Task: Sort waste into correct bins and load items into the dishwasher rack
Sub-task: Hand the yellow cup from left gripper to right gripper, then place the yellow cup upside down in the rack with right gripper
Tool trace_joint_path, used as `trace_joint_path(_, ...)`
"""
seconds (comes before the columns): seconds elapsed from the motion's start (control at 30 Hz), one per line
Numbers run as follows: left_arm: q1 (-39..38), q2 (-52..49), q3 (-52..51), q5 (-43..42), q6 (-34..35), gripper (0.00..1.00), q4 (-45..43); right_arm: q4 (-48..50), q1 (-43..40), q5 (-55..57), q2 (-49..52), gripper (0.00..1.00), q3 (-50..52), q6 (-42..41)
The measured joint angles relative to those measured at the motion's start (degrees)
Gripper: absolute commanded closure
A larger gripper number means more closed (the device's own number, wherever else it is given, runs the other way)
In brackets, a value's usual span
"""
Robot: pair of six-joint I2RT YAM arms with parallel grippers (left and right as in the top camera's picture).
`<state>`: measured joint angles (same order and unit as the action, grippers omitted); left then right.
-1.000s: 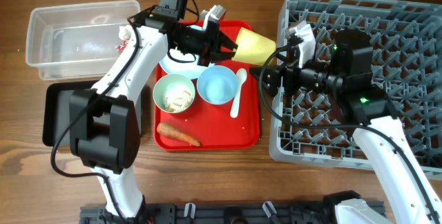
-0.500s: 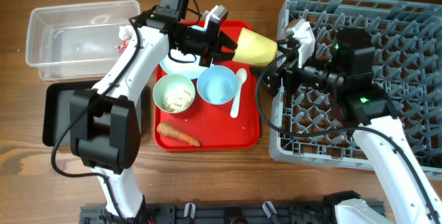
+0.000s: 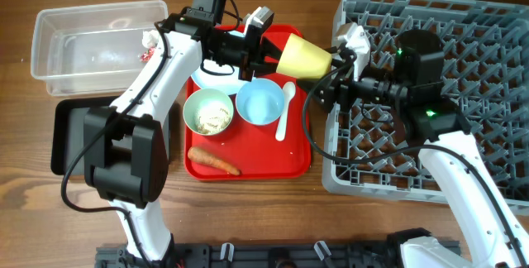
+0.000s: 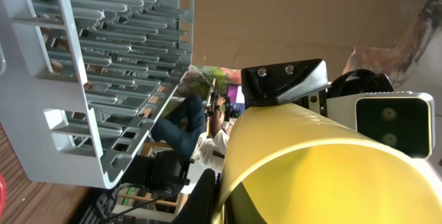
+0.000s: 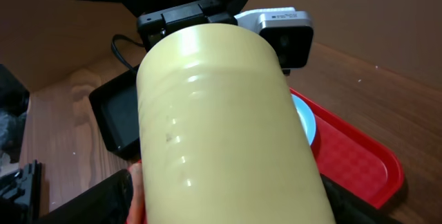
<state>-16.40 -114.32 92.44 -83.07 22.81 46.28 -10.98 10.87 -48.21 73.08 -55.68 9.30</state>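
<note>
The small yellow cup (image 3: 304, 55) hangs on its side above the right edge of the red serving tray (image 3: 293, 156). My left gripper (image 3: 263, 53) is shut on the cup's rim, one finger outside the rim in the left wrist view (image 4: 221, 196), where the cup (image 4: 324, 162) fills the lower right of the frame. My right gripper (image 3: 329, 74) is open, its fingers on either side of the cup's base; in the right wrist view the cup (image 5: 221, 127) sits between the fingers (image 5: 221, 203). The grey dishwasher rack (image 3: 463, 36) lies to the right.
On the red tray are a green bowl with rice scraps (image 3: 208, 111), a blue bowl (image 3: 259, 102), a white spoon (image 3: 284, 111), a carrot (image 3: 213, 160) and a plate (image 3: 216, 68) partly under my left arm. The clear tub (image 3: 99, 40) and black tray (image 3: 70, 136) lie left.
My right gripper has moved left and up toward the cup, and its fingers now flank the cup's base. The left gripper has kept hold of the cup.
</note>
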Motion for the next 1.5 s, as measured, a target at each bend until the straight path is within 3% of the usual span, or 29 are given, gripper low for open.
trace_joint_path(0.27, 0.31, 0.00, 0.00, -0.20, 0.02, 0.96, -0.09, 1.27, 0.02, 0.17, 0.02, 0.42, 0.00, 0.31)
trace_joint_path(0.33, 0.35, 0.00, 0.00, -0.20, 0.02, 0.94, -0.15, 1.27, 0.07, 0.20, 0.02, 0.43, 0.00, 0.46)
trace_joint_path(0.37, 0.35, 0.00, 0.00, -0.20, 0.02, 0.77, -0.15, 1.27, 0.07, 0.20, 0.02, 0.43, 0.00, 0.46)
trace_joint_path(0.43, 0.33, 0.00, 0.00, 0.50, -0.09, 0.59, -0.24, 1.49, 0.09, 0.17, 0.02, 0.46, 0.00, 0.44)
trace_joint_path(0.47, 0.15, 0.02, 0.00, 2.43, -0.15, 0.56, -0.13, 1.36, 0.22, 0.20, 0.02, 0.48, 0.00, 0.44)
trace_joint_path(0.63, -0.15, 0.00, 0.04, 19.52, -0.22, 0.39, 0.13, -3.78, 0.22, 4.81, 0.02, 0.51, -0.02, 0.42)
trace_joint_path(0.7, -0.15, 0.00, 0.04, 30.53, -0.17, 0.35, 2.05, -6.43, 0.28, 11.08, 0.02, 0.52, -0.02, -0.70)
trace_joint_path(0.9, 4.28, 0.02, 0.09, 55.49, -0.20, 0.34, 12.70, -17.40, -0.90, 30.84, -0.85, 0.59, -0.17, -6.73)
trace_joint_path(1.0, 10.03, 1.84, 0.09, 62.55, -0.24, 0.34, 14.08, -27.50, -7.52, 35.89, -4.26, 0.59, -2.03, -11.30)
trace_joint_path(1.1, 13.92, 10.40, 0.09, 65.46, -0.63, 0.33, 14.62, -36.52, -19.02, 38.03, -5.55, 0.61, -5.49, -13.88)
trace_joint_path(1.4, 14.10, 14.86, 0.09, 66.12, -0.66, 0.33, 17.20, -43.56, -44.89, 46.10, -2.97, 0.60, -9.88, -17.33)
trace_joint_path(1.5, 14.10, 14.86, 0.09, 66.12, -0.66, 0.33, 17.59, -46.25, -47.28, 48.85, -0.94, 0.59, -9.97, -19.63)
